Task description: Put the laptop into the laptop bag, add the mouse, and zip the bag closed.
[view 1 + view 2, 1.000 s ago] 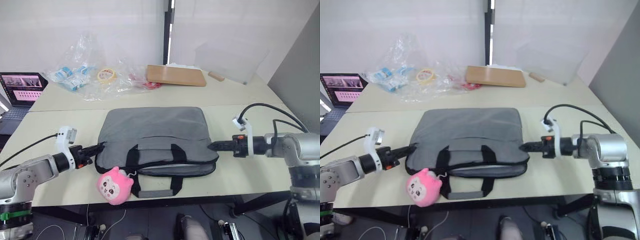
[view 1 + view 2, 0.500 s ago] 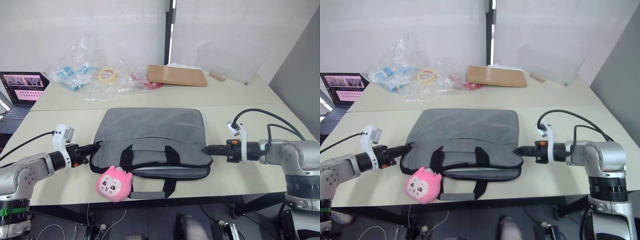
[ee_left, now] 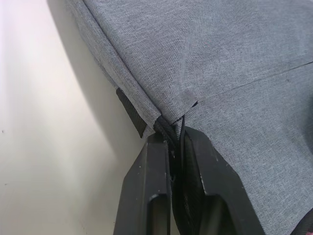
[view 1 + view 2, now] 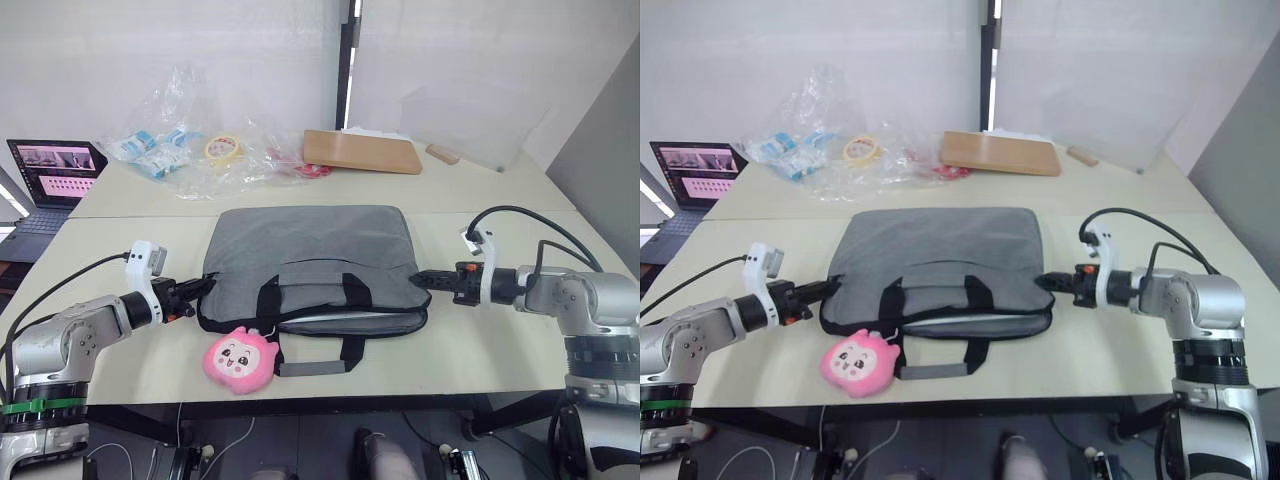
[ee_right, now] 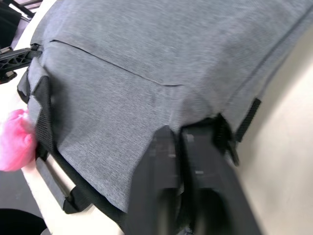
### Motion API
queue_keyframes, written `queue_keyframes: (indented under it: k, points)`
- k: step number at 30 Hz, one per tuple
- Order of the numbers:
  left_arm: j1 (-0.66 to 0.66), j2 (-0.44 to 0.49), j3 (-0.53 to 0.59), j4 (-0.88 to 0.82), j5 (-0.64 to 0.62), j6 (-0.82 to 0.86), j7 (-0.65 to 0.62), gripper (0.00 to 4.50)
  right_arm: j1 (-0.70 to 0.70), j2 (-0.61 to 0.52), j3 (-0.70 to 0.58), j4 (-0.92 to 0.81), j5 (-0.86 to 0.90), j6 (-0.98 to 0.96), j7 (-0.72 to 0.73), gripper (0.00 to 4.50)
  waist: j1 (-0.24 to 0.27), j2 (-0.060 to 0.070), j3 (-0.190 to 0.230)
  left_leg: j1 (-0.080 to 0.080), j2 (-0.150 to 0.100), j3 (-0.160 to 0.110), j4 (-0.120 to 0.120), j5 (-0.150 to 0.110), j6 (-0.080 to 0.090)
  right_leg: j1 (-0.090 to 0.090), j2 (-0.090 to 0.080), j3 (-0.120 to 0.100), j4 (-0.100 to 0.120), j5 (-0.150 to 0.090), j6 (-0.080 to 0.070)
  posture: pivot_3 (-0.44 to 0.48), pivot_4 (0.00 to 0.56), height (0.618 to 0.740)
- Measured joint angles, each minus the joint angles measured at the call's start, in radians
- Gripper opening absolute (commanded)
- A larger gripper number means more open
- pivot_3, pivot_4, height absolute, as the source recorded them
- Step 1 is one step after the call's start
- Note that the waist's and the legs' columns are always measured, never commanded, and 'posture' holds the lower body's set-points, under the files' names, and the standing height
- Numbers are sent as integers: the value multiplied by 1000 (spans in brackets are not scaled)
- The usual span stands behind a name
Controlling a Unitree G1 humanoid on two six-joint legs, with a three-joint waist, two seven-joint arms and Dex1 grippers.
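From the head views we see the laptop bag lying flat near the front edge of the table, between our two arms. Our left gripper touches its left end and our right gripper touches its right end. A pale strip shows in the front opening of the bag, so we judge that the laptop is probably inside and the zip is not yet closed. A pink plush toy lies just beside the handles.

In the left wrist view, the fingers are pressed together, pinching the black trim at the bag corner.

In the right wrist view, the fingers are likewise closed on the opposite bag edge.
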Motion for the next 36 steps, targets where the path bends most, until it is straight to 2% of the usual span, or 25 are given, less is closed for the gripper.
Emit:
queue_keyframes:
  k: [4, 6, 9, 10, 13, 16, 19, 21, 24, 28, 34, 35, 36]
  points:
    - [0, 0, 0, 0, 2, -15, -14, 2543, 29, -1, 0, -37, 33, 13, 8, 2874, 2, 0, 0, -2, 0, 0, 0, 0, 0, 0, 0, 0, 0, 0, 0, 0, 150, 740]
    - [0, 0, 0, 0, 2, -15, -22, 3340, 37, -3, 0, -52, 52, 22, 13, 3651, 2, 0, 0, -3, 0, 0, 0, 0, 0, 0, 0, 0, 0, 0, 0, 0, 150, 740]
    - [11, 4, 2, -8, -5, -15, -41, 4248, 48, -36, 0, -72, 61, 16, 24, 4500, 2, 0, 0, -3, 1, 0, 0, 0, 0, 0, 1, 0, 0, 0, 0, 0, 150, 740]
    - [16, 9, 5, -11, -7, -15, -44, 4478, 51, -51, 0, -74, 60, 6, 26, 4500, 2, 0, 0, -3, 0, 0, 0, 0, 0, 0, 1, 0, 0, 0, 0, 0, 150, 740]
    - [32, 39, 39, -19, -7, -18, -45, 4478, 65, -101, 2, -76, 56, -41, 45, 4500, 2, 0, 0, -3, 1, 0, 0, 0, 0, 0, 1, 0, 0, 0, 0, 0, 150, 740]
    - [59, 83, 100, -21, -8, -25, -55, 4478, 86, -208, 17, -82, 15, -147, 104, 4500, 1, 0, 0, -2, 1, 0, -1, 0, 0, 0, 1, 0, -1, 0, 0, 0, 150, 740]
    - [60, 92, 152, -34, -8, -118, -100, 4478, 68, -288, 50, -91, -59, -333, 184, 4500, 1, -1, 0, -2, 1, 1, -1, 0, 0, 1, 1, -1, -1, 0, 0, 0, 150, 740]
    - [39, 92, 143, -51, -6, -186, -146, 4478, 56, -287, 90, -119, -97, -451, 230, 4500, 2, -2, 1, -2, 2, 1, -1, 0, 0, 3, 1, -1, 0, 0, 1, 0, 150, 740]
    - [-37, 83, 88, -51, -1, -260, -213, 3681, 30, -223, 175, -204, -115, -572, 299, 4500, 2, -2, 1, -2, 2, 1, 0, 0, -1, 3, 1, 0, 0, 0, 0, 0, 150, 740]
    - [-165, 39, -32, -1, 44, -362, -293, 2310, -26, -118, 313, -331, -122, -663, 354, 4500, 2, -2, 1, 3, 1, 1, 0, 0, -1, 3, 1, -1, 0, 0, 0, 0, 150, 740]
    - [-315, -68, -223, 258, 201, -554, -388, 283, -130, 64, 457, -348, -157, -717, 365, 4500, 3, -3, 0, 2, -1, 5, 2, 0, -1, 3, 0, -4, 0, 0, 0, 0, 150, 740]
    - [-359, -109, -247, 341, 237, -606, -396, 18, -146, 110, 508, -326, -199, -776, 376, 4500, 5, -3, 0, 3, -1, 5, 2, 0, -1, 4, 0, -4, 0, 0, 0, 0, 150, 740]
    - [-400, -150, -275, 422, 271, -655, -399, 18, -159, 159, 566, -292, -240, -829, 383, 4500, 4, -5, 0, 3, -1, 6, 3, 0, 0, 5, 1, -5, 0, 0, -1, 0, 150, 740]
